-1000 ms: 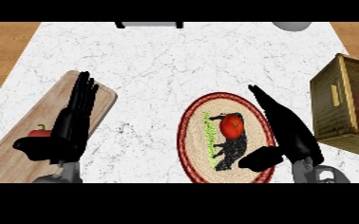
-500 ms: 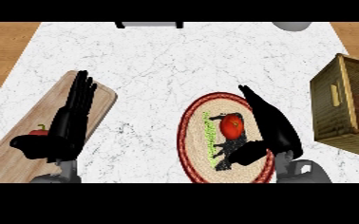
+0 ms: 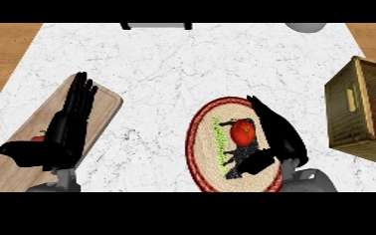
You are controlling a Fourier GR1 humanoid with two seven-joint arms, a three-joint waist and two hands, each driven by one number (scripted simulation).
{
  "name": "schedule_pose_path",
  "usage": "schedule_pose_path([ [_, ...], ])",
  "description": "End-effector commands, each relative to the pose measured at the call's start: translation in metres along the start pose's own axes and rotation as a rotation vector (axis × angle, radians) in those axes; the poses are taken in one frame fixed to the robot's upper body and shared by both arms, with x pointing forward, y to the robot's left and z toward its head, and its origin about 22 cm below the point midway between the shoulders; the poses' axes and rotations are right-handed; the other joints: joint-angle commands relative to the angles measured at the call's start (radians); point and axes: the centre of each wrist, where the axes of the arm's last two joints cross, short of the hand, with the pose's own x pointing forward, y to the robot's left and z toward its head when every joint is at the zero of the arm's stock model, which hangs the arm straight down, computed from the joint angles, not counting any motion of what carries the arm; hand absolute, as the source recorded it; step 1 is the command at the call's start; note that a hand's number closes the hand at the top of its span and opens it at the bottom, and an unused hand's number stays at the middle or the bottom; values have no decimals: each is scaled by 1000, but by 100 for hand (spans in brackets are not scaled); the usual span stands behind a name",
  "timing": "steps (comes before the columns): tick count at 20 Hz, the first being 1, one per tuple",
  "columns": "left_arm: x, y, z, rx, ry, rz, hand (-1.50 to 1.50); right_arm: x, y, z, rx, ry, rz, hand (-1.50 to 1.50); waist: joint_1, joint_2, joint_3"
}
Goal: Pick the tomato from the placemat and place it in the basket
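Right hand set beside the tomato on the placemat, over a white marbled bench (image 3: 183, 64).

At the left, the black left hand (image 3: 66, 129) was seen resting over a pale wooden cutting board (image 3: 106, 104), its fingers straight and holding nothing. Towards the middle, the round red tomato (image 3: 243, 132) was found on the round woven placemat with a red rim (image 3: 202, 144). The black right hand (image 3: 275, 134) was placed just beside it, fingers extended, thumb spread below, not closed on it. The brown wooden slatted basket (image 3: 352, 109) was seen at the right edge.
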Motion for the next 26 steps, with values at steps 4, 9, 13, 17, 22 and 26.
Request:
schedule_pose_path([
  [4,-6,-22,10,-4,-2,12,0,-4,6,-8,25,-18,-10,-150,-1,0,0],
  [9,-15,1,7,6,-4,1,0,-5,8,-2,34,0,6,-150,-1,0,0],
  [13,-9,-9,4,3,-6,12,0,-2,14,-26,47,-1,-12,-150,0,0,0],
  [17,-21,-8,-3,-11,9,5,0,-13,26,-20,25,7,-5,-150,-2,0,0],
  [22,-14,-3,-10,1,-4,-3,0,-13,44,-25,73,-27,3,150,-2,0,0],
  [26,-24,-2,-1,11,1,-13,0,-19,43,-29,93,-86,114,150,-2,0,0],
])
